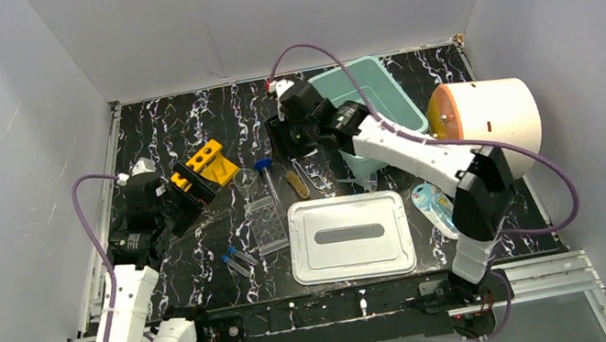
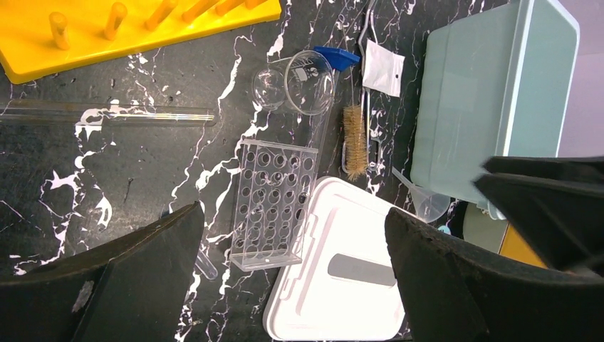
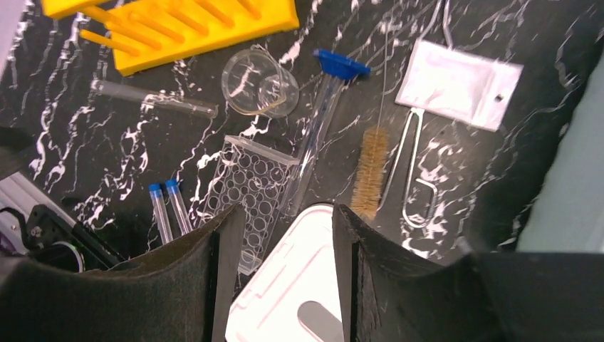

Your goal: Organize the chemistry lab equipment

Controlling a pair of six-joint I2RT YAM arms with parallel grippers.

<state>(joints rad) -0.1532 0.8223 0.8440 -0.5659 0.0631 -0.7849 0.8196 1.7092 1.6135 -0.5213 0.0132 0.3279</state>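
Observation:
The lab equipment lies spread on the black marbled table. A yellow rack (image 1: pixel 205 164) lies at the back left, with a clear beaker (image 1: pixel 245 181) and a long blue-capped tube (image 1: pixel 266 177) beside it. In front of them are a clear test tube rack and two short blue-capped tubes (image 1: pixel 238 258). My left gripper (image 1: pixel 164 208) hovers left of the rack, open and empty (image 2: pixel 293 214). My right gripper (image 1: pixel 288 132) hangs above the bristle brush (image 3: pixel 370 171) and a metal wire tool (image 3: pixel 417 171), open (image 3: pixel 285 214) with nothing between its fingers.
A white lid (image 1: pixel 350 236) lies front centre, a teal bin (image 1: pixel 363 105) stands at the back right, and an orange-ended white cylinder (image 1: pixel 486 117) sits at far right. A glass tube (image 2: pixel 107 114), a white packet (image 3: pixel 459 84) and a clear funnel (image 2: pixel 427 203) also lie on the table.

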